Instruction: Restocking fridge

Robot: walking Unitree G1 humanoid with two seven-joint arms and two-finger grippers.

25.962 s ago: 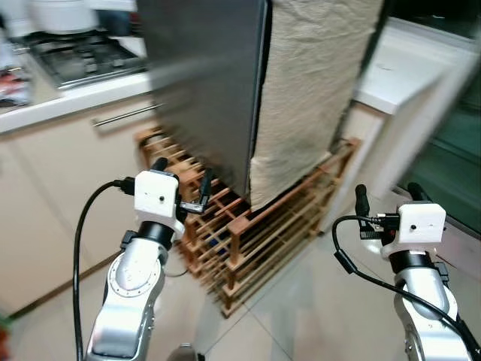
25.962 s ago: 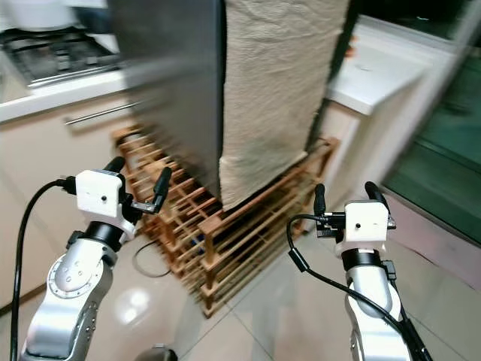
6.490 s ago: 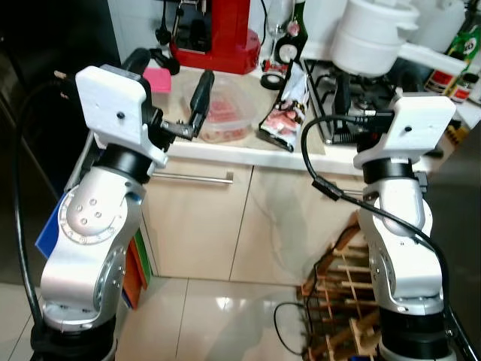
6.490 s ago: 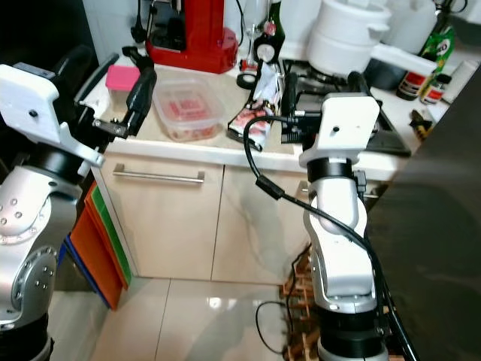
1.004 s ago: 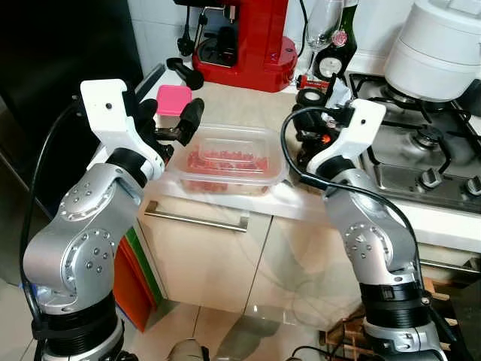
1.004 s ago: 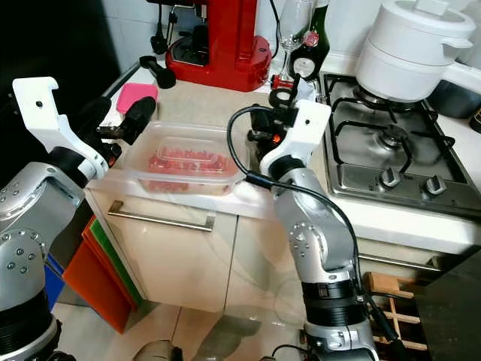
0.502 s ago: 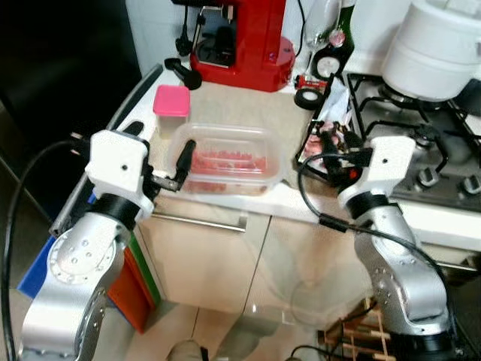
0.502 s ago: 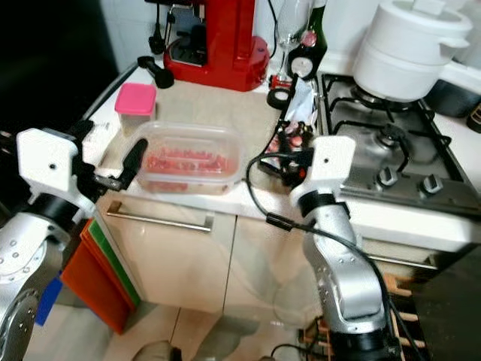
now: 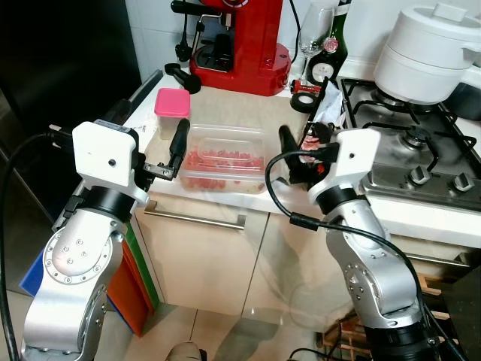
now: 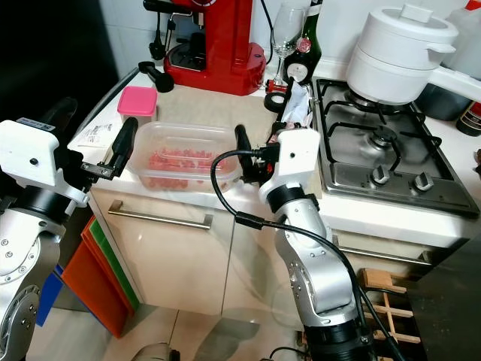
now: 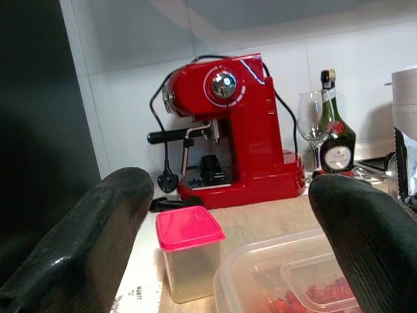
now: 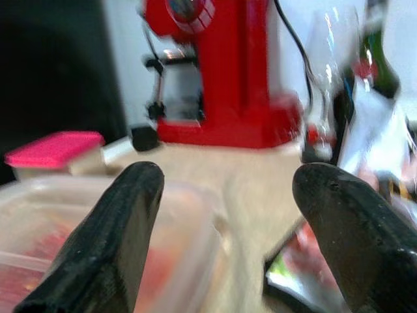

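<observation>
**Both grippers flanking the food container at the counter's front edge**

The clear plastic container (image 9: 224, 159) of red food is sitting on the beige countertop (image 9: 248, 113), right at its front edge above the drawer handle (image 9: 197, 219). The left gripper (image 9: 154, 147) is hovering at the container's left end, fingers spread wide and holding nothing, one black finger (image 9: 179, 141) standing just beside the container wall. The right gripper (image 10: 252, 154) is moving in towards the container's right end, fingers also spread wide and empty, one finger (image 10: 242, 143) just off the rim. Behind the container, toward the counter's left edge, a small tub with a pink lid (image 9: 172, 110) is standing upright. A red coffee machine (image 9: 239, 43) is sitting at the back, with a wine glass (image 9: 314, 28) and dark bottle (image 9: 336, 34) beside it. A white pot (image 10: 397, 55) is resting on the gas hob (image 10: 379, 154) to the right.
</observation>
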